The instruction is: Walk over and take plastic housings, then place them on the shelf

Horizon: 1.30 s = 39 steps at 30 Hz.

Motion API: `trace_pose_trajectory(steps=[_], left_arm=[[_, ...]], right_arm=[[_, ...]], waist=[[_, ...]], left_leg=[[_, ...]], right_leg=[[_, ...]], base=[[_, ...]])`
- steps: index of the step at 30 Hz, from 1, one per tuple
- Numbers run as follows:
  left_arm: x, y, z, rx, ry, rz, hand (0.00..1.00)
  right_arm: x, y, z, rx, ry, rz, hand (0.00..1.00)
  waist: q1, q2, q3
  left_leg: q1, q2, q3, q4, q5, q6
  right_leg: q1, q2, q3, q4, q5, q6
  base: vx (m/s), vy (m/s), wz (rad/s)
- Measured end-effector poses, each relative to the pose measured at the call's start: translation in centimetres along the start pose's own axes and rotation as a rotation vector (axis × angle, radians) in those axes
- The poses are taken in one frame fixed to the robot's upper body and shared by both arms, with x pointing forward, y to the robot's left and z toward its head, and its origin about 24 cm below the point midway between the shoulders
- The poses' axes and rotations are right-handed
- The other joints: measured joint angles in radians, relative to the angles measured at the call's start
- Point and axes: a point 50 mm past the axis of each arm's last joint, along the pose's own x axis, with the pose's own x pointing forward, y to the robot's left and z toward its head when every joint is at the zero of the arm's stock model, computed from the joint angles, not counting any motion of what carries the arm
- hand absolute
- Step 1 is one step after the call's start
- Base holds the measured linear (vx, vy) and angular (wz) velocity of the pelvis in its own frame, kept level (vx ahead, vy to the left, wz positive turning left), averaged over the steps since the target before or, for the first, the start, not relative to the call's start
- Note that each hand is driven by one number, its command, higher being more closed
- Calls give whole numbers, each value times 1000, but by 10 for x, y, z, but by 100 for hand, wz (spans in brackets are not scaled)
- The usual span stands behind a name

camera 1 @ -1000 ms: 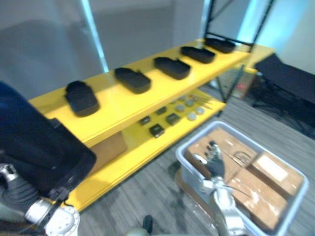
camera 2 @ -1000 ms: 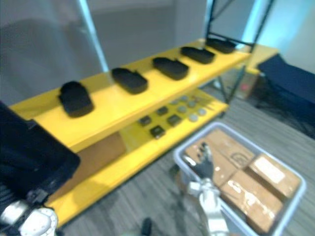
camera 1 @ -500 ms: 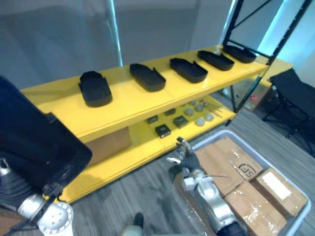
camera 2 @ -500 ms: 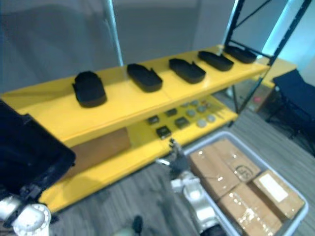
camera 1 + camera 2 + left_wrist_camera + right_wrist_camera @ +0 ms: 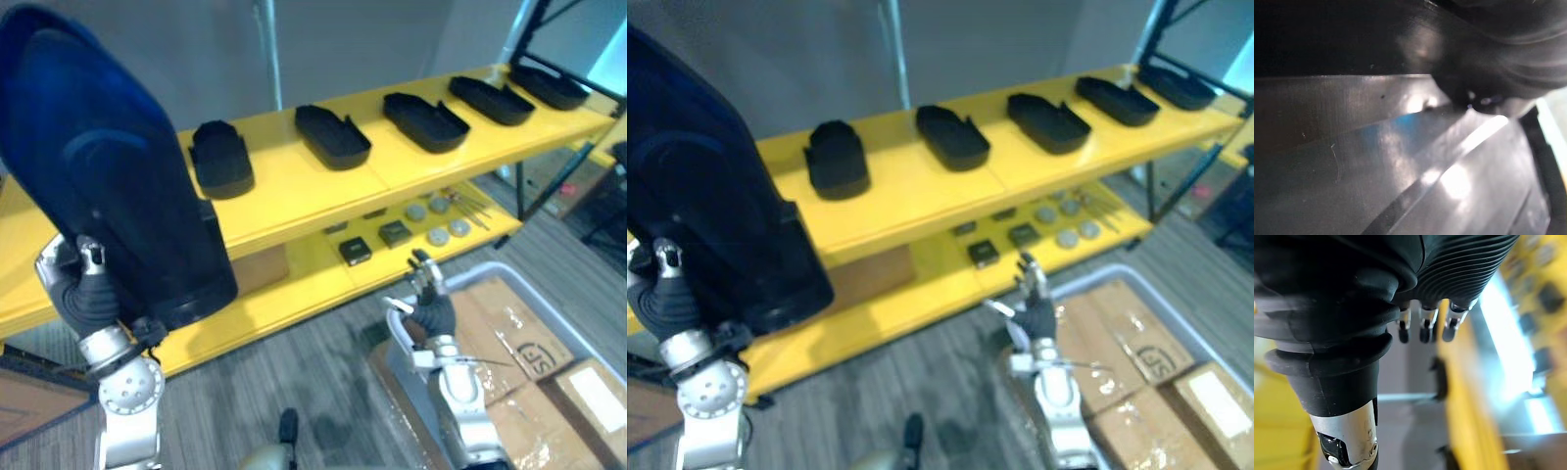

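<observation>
A large dark plastic housing [image 5: 108, 166] stands upright at the upper left, in front of the left hand [image 5: 86, 294] at lower left. That hand is clenched on it (its wrist camera shows glossy dark plastic close up). The housing hides the left end of the yellow shelf [image 5: 284, 191], whose top board carries five more black housings [image 5: 333, 137] in a row toward the upper right. Small dark blocks [image 5: 355, 252] and grey discs [image 5: 438, 235], too small to identify, lie on the lower board. The right hand [image 5: 431, 315], at lower centre, has its fingers [image 5: 427, 279] released, grasping nothing. It is at the left rim of a grey bin [image 5: 470, 272] of cardboard boxes [image 5: 519, 333], which is cut off at the lower right.
</observation>
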Motion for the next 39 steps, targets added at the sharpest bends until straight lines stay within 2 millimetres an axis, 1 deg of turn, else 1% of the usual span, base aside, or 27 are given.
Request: trace_pose_trajectory(steps=[4, 7, 8, 9, 11, 14, 16, 17, 18, 19, 20, 21, 22, 23, 24, 25, 26, 27, 28, 29, 32, 33, 34, 36, 37, 38, 39], left_arm=[[-7, 4, -4, 3, 35, -4, 100], [-12, 3, -5, -30, 68, 36, 100], [-13, 4, -6, -30, 70, 43, 100], [-13, 3, -6, -32, 73, 46, 100], [-20, 3, -8, -40, 109, 73, 100], [-26, 4, -9, -36, 135, 115, 100], [-25, 6, -8, -38, 121, 119, 100], [-24, 7, -5, -42, 99, 123, 100], [-23, 7, -3, -45, 85, 123, 100], [-21, 6, 1, -58, 58, 124, 100], [-21, 5, 2, -54, 53, 120, 100], [-19, 5, 3, -46, 34, 106, 100], [-17, 7, 4, -40, 25, 103, 100], [-14, 10, 5, -36, 10, 109, 100], [-11, 13, 6, -30, -6, 124, 100], [-10, 13, 6, -31, -9, 130, 100], [-8, 15, 5, -41, -1, 153, 100], [-6, 14, 5, -60, 7, 167, 100], [-5, 14, 5, -63, 8, 169, 100], [-3, 12, 4, -63, 12, 169, 100], [-2, 9, -2, -52, 46, 167, 100], [-2, 9, -2, -51, 47, 170, 100], [-3, 8, -2, -53, 49, 170, 100], [-5, 7, -3, -55, 63, 166, 100], [-10, 4, -6, -64, 92, 166, 100], [-16, -1, -7, -85, 130, 159, 100], [-20, -9, -6, -110, 147, 142, 100]], right_arm=[[13, 2, 9, 22, -60, 63, 0], [14, 2, 10, 33, -66, 71, 0], [13, 2, 10, 41, -63, 79, 0], [12, 2, 9, 48, -59, 81, 0], [5, 4, 4, 95, -35, 82, 0], [3, 20, 4, 139, -65, 114, 0], [3, 27, 5, 159, -77, 134, 0], [4, 34, 4, 176, -77, 146, 0], [4, 35, 3, 178, -76, 146, 0], [6, 34, 2, 165, -78, 143, 0], [7, 33, -1, 160, -66, 139, 0], [9, 34, -5, 158, -48, 123, 0], [10, 35, -5, 157, -49, 120, 0], [14, 36, -4, 132, -62, 115, 0], [19, 40, 0, 137, -96, 113, 0], [21, 42, 2, 143, -113, 114, 0], [27, 47, 7, 150, -141, 131, 0], [30, 50, 10, 148, -159, 144, 0], [32, 51, 11, 143, -165, 150, 0], [33, 53, 13, 124, -175, 164, 0], [32, 56, 16, 101, -188, 189, 0], [33, 57, 18, 98, -199, 193, 0], [34, 58, 26, 86, -236, 205, 0], [37, 65, 41, 92, -315, 249, 0], [39, 73, 50, 101, -357, 298, 0], [40, 78, 55, 105, -379, 346, 0], [41, 81, 61, 112, -405, 378, 0]], waist=[[13, 3, 4], [15, 24, 60], [10, 23, 75], [6, 28, 85], [-9, 40, 95], [-4, 38, 93], [-2, 32, 90], [9, 17, 83], [12, 6, 78], [14, 6, 85], [11, 8, 85], [13, 12, 84], [16, 11, 85], [21, 12, 84], [20, 16, 82], [20, 19, 81], [25, 21, 78], [28, 24, 77], [28, 23, 77], [32, 22, 76], [23, 19, 72], [23, 16, 70], [24, 7, 56], [29, -21, 36], [33, -27, 18], [35, 4, 8], [31, 29, -1]], left_leg=[[-12, 6, 4, 0, 6, -8], [-25, 18, 28, 0, 3, -11], [-37, 18, 56, 0, 3, -10], [-40, 22, 73, 0, 3, -10], [-32, 39, 111, 0, 3, -11], [-17, 36, 115, 0, 3, -11], [-20, 27, 114, 0, 3, -11], [-27, 5, 115, 1, 1, -8], [-38, -9, 119, 20, -13, 8], [-58, -20, 117, 87, -37, 21], [-57, -26, 107, 106, -51, 22], [-31, -25, 80, 126, -81, 29], [-13, -22, 76, 126, -92, 34], [25, -8, 63, 116, -109, 45], [44, 8, 53, 119, -126, 53], [50, 19, 51, 122, -135, 54], [60, 41, 52, 132, -153, 46], [63, 59, 47, 146, -174, 32], [64, 65, 45, 154, -186, 27], [68, 70, 40, 171, -211, 18], [80, 68, 3, 210, -255, 0], [79, 68, -7, 216, -258, -4], [72, 64, -32, 217, -264, -15], [65, 45, -58, 218, -277, -35], [54, 38, -80, 236, -294, -61], [42, 59, -74, 244, -298, -77], [30, 84, -22, 249, -308, -81]], right_leg=[[-1, 12, 5, -33, -10, -18], [8, 27, 6, -74, -32, -28], [7, 24, 5, -92, -51, 0], [7, 24, 3, -96, -52, 13], [7, 30, -4, -89, -59, 7], [25, 19, -17, -89, -75, 7], [33, 10, -39, -86, -86, 4], [38, -14, -65, -78, -100, -1], [41, -30, -81, -70, -101, 11], [27, -51, -91, 42, -96, 13], [1, -70, -86, 126, -89, -16], [-66, -109, -62, 329, -21, -122], [-90, -117, -42, 395, 31, -138], [-136, -133, -6, 504, 153, -126], [-168, -131, 4, 545, 82, -115], [-184, -123, 2, 534, 43, -105], [-210, -96, 0, 462, -6, -86], [-225, -66, 4, 344, -21, -76], [-232, -54, 11, 280, -20, -74], [-250, -36, 43, 179, -10, -58], [-261, -1, 134, 37, 26, -8], [-258, 9, 141, 16, 32, -1], [-251, 20, 142, -35, 48, -5], [-214, 35, 136, -120, 132, -43], [-168, 39, 107, -175, 179, 0], [-141, 60, 79, -212, 193, -16], [-115, 73, 43, -240, 192, -18]], base=[[6, -51, -3], [-114, -55, -12], [-187, -56, -6], [-149, -46, 7], [-122, -29, 7], [-31, -22, 6], [45, 6, 35], [109, 15, 50], [195, 7, 63], [164, 22, 55], [191, 53, 71], [193, 87, 49], [276, 84, 33], [314, 47, 10], [218, 19, 6], [242, 42, -1], [228, 52, -9], [268, 50, -9], [199, -1, -2], [149, -25, 4], [189, -95, 40], [263, -235, 59], [233, -235, 66], [245, -287, 64], [234, -327, 58], [205, -269, 79], [184, -230, 84]])
